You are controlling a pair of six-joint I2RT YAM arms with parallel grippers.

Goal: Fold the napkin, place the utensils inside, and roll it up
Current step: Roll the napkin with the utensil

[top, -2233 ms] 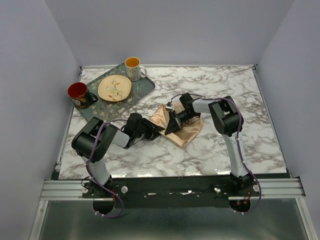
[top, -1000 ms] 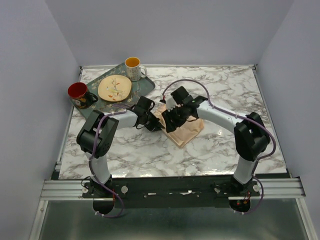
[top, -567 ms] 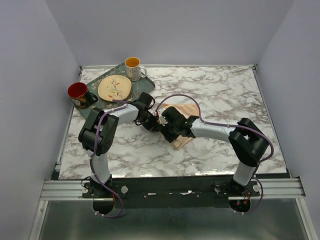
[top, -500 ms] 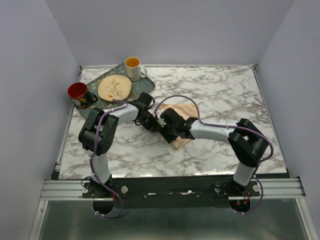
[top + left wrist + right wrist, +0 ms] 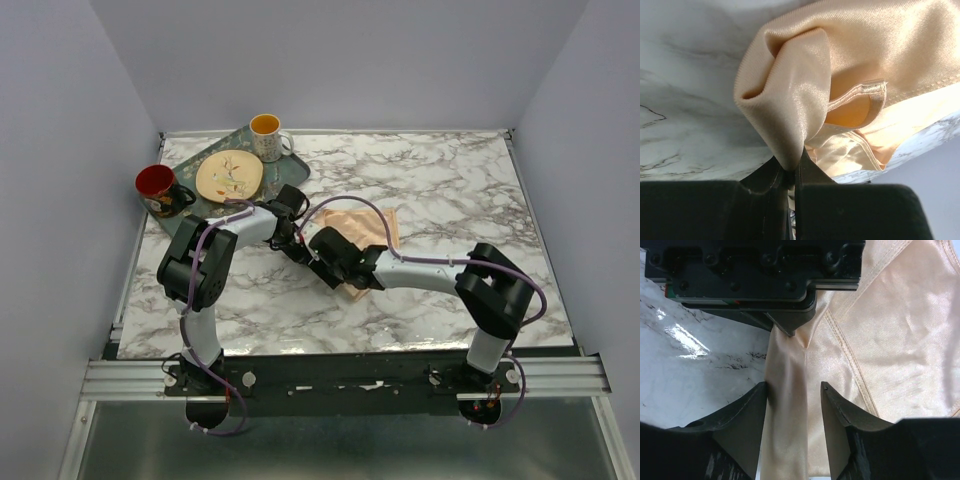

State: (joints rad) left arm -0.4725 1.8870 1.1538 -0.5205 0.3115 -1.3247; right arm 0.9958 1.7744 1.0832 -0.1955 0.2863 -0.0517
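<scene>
The peach napkin [image 5: 372, 228] lies crumpled on the marble mid-table. My left gripper [image 5: 300, 243] is shut on a raised fold at the napkin's left edge; in the left wrist view the cloth [image 5: 840, 75] bunches straight out of the closed gripper [image 5: 790, 170]. My right gripper [image 5: 325, 258] sits just in front of it, open, its jaws standing either side of the same ridge of cloth [image 5: 785, 405]. In the right wrist view the right gripper [image 5: 794, 390] faces the left gripper [image 5: 760, 270], which pinches the ridge's far end. The utensils are out of view.
A dark tray [image 5: 288, 176] at the back left carries a cream floral plate [image 5: 229, 176] and a yellow mug [image 5: 266, 137]. A red mug [image 5: 160, 190] stands at the tray's left end. The side walls stand close along the table edges.
My right gripper has turned sharply and opened in front of the left gripper. The napkin still lies about where it was. The left gripper has closed on the fold.
</scene>
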